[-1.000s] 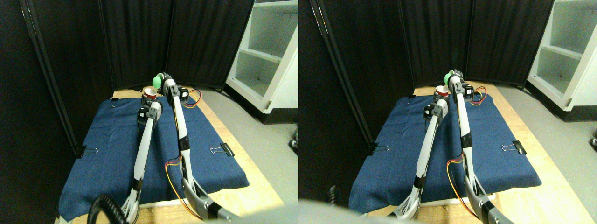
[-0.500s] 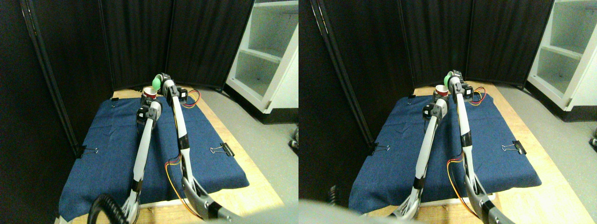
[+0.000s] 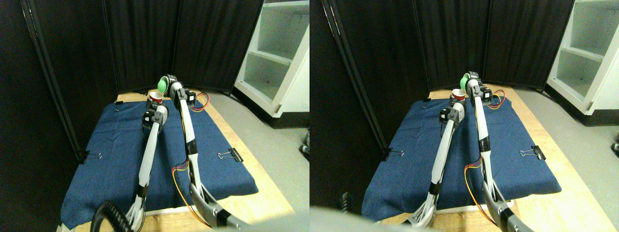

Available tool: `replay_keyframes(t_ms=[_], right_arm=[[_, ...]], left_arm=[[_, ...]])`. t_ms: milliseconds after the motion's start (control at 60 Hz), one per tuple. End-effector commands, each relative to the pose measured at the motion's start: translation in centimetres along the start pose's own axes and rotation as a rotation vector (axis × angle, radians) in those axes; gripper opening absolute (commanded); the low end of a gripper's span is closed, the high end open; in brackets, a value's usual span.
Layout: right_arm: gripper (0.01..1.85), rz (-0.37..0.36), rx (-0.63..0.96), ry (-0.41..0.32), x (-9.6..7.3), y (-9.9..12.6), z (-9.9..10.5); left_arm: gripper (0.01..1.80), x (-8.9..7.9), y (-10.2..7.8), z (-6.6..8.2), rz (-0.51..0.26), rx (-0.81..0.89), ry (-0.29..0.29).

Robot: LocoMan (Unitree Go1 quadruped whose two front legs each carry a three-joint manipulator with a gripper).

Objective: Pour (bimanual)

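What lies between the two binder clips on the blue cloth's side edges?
In the stereo view, both manipulators cross the cloth between the left clip and right clip.

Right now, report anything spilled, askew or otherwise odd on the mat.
Nothing stands out. The green cup is tipped above the red cup, as pouring requires, and no spill shows on the blue cloth. The cloth lies flat, with binder clips at its edges.
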Motion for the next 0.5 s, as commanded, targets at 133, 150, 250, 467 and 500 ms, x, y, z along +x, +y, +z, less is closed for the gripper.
replay_keyframes(t_ms=[133, 150, 250, 467, 500], right_arm=[[0.33, 0.016, -0.065, -0.021, -0.2, 0.66, 1.12], [0.33, 0.007, -0.065, -0.018, -0.26, 0.73, 1.11], [0.33, 0.024, -0.113, -0.003, -0.43, 1.0, 1.02], [0.33, 0.03, -0.155, -0.011, -0.59, 1.13, 1.06], [0.33, 0.026, -0.178, -0.006, -0.68, 1.19, 1.05]], left_arm=[[0.33, 0.04, -0.64, 0.09, -0.031, -0.026, -0.014], [0.33, 0.04, -0.64, 0.09, -0.032, -0.026, -0.013], [0.33, -0.02, -0.64, 0.06, -0.034, -0.022, -0.013], [0.33, -0.14, -0.7, 0.15, -0.039, -0.016, -0.014], [0.33, -0.16, -0.71, 0.18, -0.04, -0.015, -0.014]])
